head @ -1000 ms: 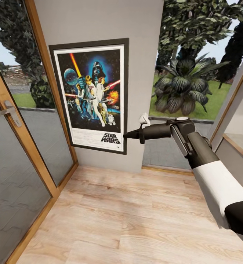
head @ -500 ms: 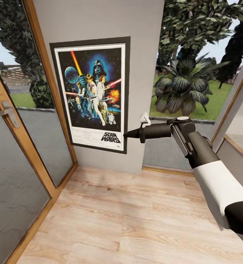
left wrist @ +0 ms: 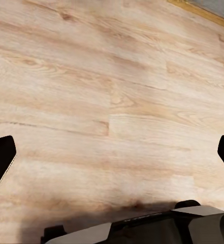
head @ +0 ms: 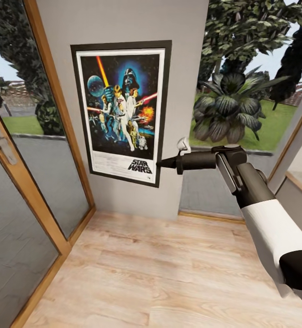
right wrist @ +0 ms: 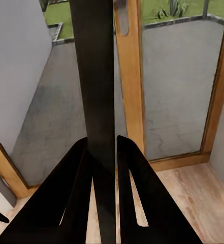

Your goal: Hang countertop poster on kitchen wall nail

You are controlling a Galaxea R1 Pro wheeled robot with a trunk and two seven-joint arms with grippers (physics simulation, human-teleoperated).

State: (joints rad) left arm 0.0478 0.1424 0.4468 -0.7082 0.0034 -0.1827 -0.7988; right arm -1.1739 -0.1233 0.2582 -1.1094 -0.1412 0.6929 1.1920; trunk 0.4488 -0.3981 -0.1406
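Against the grey wall [head: 123, 23] between glass doors, I had the right claw [head: 159, 164] clamped on the poster [head: 122, 111] at its lower right edge, long axis upright and flat to the wall, while the left claw [left wrist: 112, 152] gaped empty over the floor [left wrist: 112, 86].

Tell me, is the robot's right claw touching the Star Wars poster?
Touching. In the right wrist view, the right gripper's two fingers squeeze the Star Wars poster's black frame edge with no gap; in the head view its tip meets the frame's right side.
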